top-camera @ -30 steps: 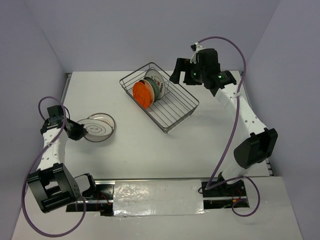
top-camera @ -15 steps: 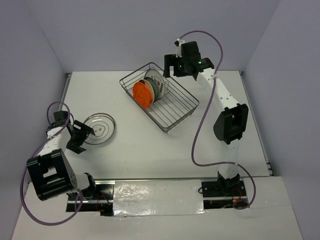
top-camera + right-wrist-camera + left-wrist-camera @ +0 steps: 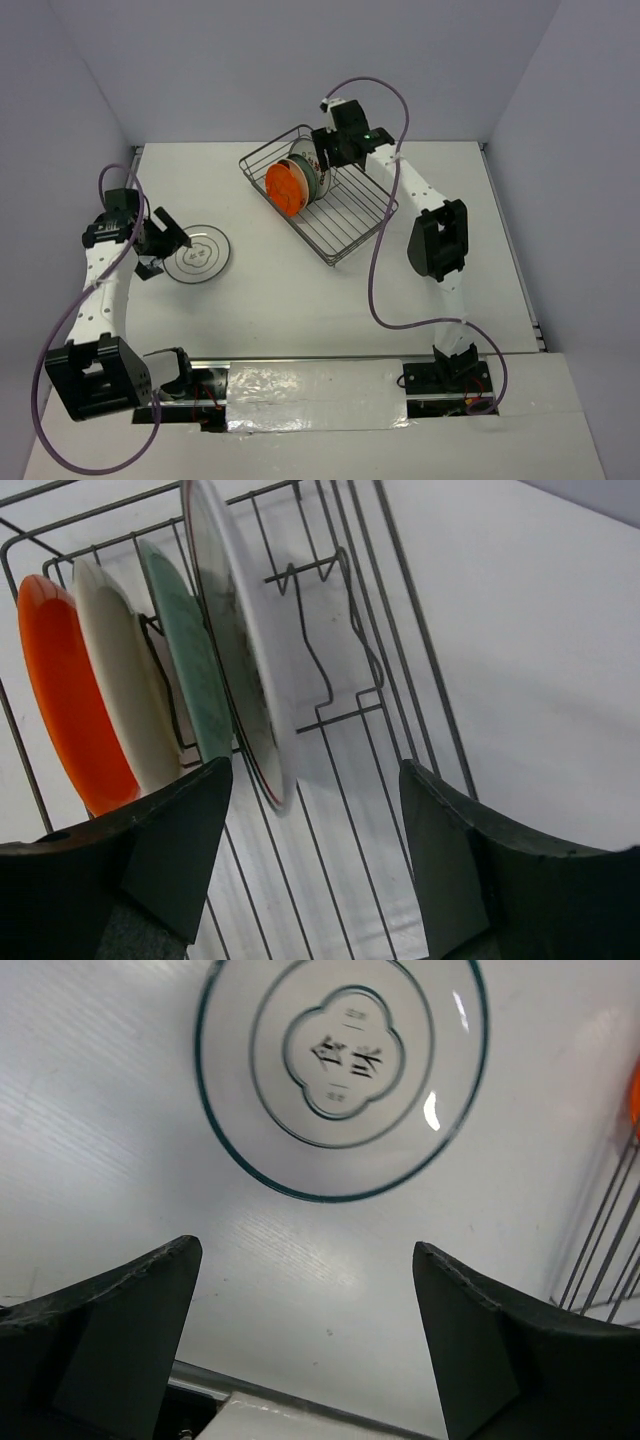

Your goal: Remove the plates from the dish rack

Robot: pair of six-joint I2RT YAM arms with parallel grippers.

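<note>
The dish rack (image 3: 388,207) stands at the back centre, and its wires (image 3: 340,718) fill the right wrist view. Four plates stand on edge in it: an orange one, a cream one (image 3: 285,187) (image 3: 70,710), a grey-green one (image 3: 190,670), and a white one with a red rim (image 3: 309,160) (image 3: 240,650). My right gripper (image 3: 322,152) (image 3: 315,810) is open over the rack's far end, with the white plate's rim between its fingers, nearer the left finger and apart from both. A blue patterned plate (image 3: 197,252) (image 3: 342,1070) lies flat on the table. My left gripper (image 3: 165,250) (image 3: 305,1290) is open just left of it, holding nothing.
The rack's near half holds only bare wires. A corner of the dish rack (image 3: 600,1245) shows at the right edge of the left wrist view. The table's front edge with a taped strip (image 3: 320,385) runs between the arm bases.
My left gripper opened, let the blue plate down flat on the table and drew back a little. My right arm swung left to the rack's far end, and its jaws narrowed slightly around the white plate.
</note>
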